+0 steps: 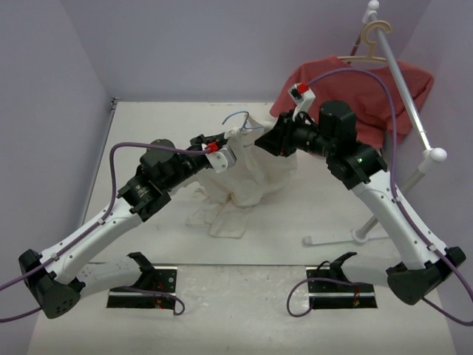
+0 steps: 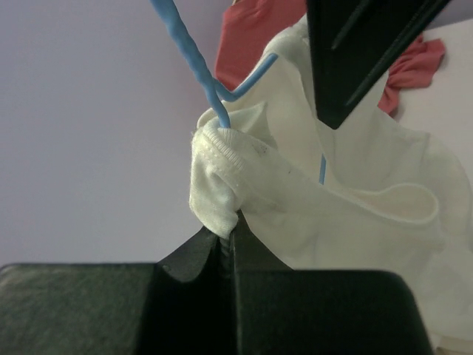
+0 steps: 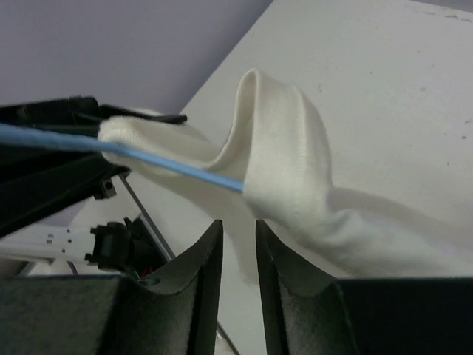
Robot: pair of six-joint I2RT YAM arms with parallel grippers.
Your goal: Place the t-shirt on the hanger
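The cream t-shirt (image 1: 255, 177) hangs lifted in the middle of the table, with its lower part bunched on the surface. The light-blue wire hanger (image 1: 238, 118) pokes out of its top, and the wire (image 2: 194, 55) runs into the collar. My left gripper (image 2: 228, 228) is shut on a fold of the t-shirt (image 2: 347, 192) at the collar hem. My right gripper (image 3: 238, 225) sits just under the cloth (image 3: 288, 170) and the blue wire (image 3: 159, 161). Its jaws stand slightly apart with nothing between them. In the top view both grippers, left (image 1: 225, 153) and right (image 1: 272, 137), flank the shirt top.
A red t-shirt (image 1: 355, 92) hangs on a tan wooden hanger (image 1: 373, 33) from a white stand (image 1: 414, 111) at the back right. The stand's foot (image 1: 332, 239) lies on the table near the right arm. Purple walls close the left and back.
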